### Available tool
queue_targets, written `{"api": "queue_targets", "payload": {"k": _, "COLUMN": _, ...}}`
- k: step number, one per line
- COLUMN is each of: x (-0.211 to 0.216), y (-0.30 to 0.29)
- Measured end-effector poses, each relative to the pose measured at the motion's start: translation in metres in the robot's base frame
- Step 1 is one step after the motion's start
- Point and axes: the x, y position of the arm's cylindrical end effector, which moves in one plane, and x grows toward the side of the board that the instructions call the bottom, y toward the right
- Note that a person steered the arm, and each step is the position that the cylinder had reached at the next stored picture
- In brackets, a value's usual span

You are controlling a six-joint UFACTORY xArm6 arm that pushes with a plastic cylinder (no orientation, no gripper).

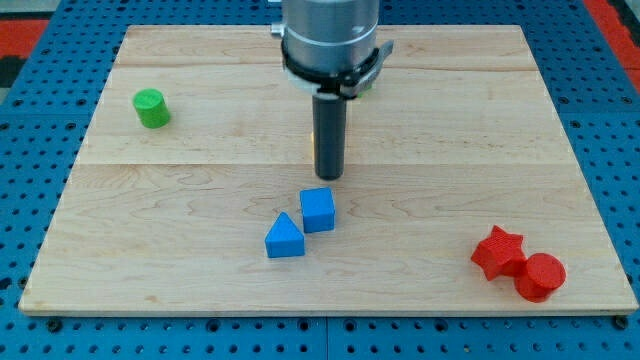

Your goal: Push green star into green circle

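The green circle (152,108) is a short cylinder standing near the board's left edge, toward the view's top. A small sliver of green (369,87) peeks out at the right edge of the arm's body. Its shape is hidden, so I cannot confirm it is the green star. My tip (329,176) is near the board's middle, just above the blue cube (317,210) and apart from it. The tip is far to the right of the green circle.
A blue triangle (284,237) lies beside the blue cube, at its lower left. A red star (497,252) and a red circle (540,276) touch near the board's bottom right corner. A thin orange-yellow sliver (312,145) shows behind the rod's left side.
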Motion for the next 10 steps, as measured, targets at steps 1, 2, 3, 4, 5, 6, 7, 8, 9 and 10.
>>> {"api": "queue_targets", "payload": {"k": 1, "x": -0.033, "y": -0.008}}
{"api": "queue_targets", "payload": {"k": 2, "x": 0.000, "y": 0.047}}
{"api": "queue_targets", "payload": {"k": 3, "x": -0.041, "y": 0.108}}
{"api": "queue_targets", "payload": {"k": 4, "x": -0.107, "y": 0.108}}
{"api": "queue_targets", "payload": {"k": 5, "x": -0.128, "y": 0.101}}
{"api": "queue_targets", "payload": {"k": 6, "x": -0.148, "y": 0.075}}
{"api": "queue_targets", "payload": {"k": 7, "x": -0.173, "y": 0.046}}
{"api": "queue_targets", "payload": {"k": 8, "x": -0.144, "y": -0.022}}
{"api": "queue_targets", "payload": {"k": 9, "x": -0.142, "y": 0.021}}
{"api": "queue_targets", "payload": {"k": 10, "x": -0.120, "y": 0.043}}
